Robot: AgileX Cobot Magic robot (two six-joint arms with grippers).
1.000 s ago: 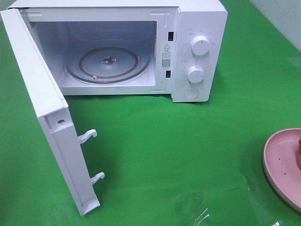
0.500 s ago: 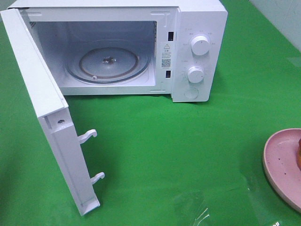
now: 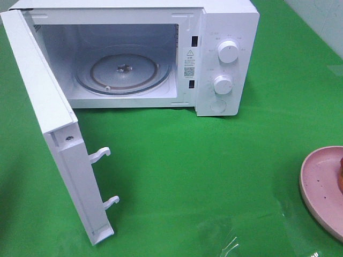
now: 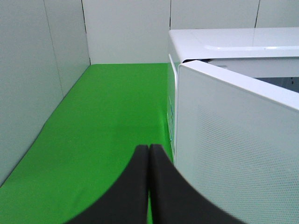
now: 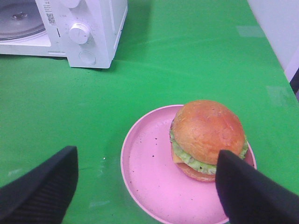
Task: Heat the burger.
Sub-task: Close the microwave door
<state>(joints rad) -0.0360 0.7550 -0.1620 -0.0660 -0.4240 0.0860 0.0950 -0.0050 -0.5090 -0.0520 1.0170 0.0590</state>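
Two black fingers of the right claw [image 5: 147, 184] stand wide apart with nothing between them, hovering above the pink plate [image 5: 145, 172] on the green bench [image 5: 187, 56]. The burger [image 5: 208, 137] sits on the part of the plate nearest one finger, upright, bun on top, lettuce showing at its edge. In my judgement the step in hand is the closed left claw's move toward the microwave door; the right claw's pick-up is still to come, and doing it well means centring first: the burger is off to one side of the open gap, so the claw should shift until the bun lies midway between the fingers, then come down and close low on the sides, around the patty rather than the rounded top, gently enough not to squash or split the layers. Beyond the plate stands the microwave [image 3: 228, 59], door [image 3: 59, 139] swung fully open and the glass turntable [image 3: 123, 72] bare, so the way in looks free; keeping the burger level on the way across should stop the layers from sliding. On the far side of the door, the left claw [image 4: 149, 154] is pressed together, holding nothing.
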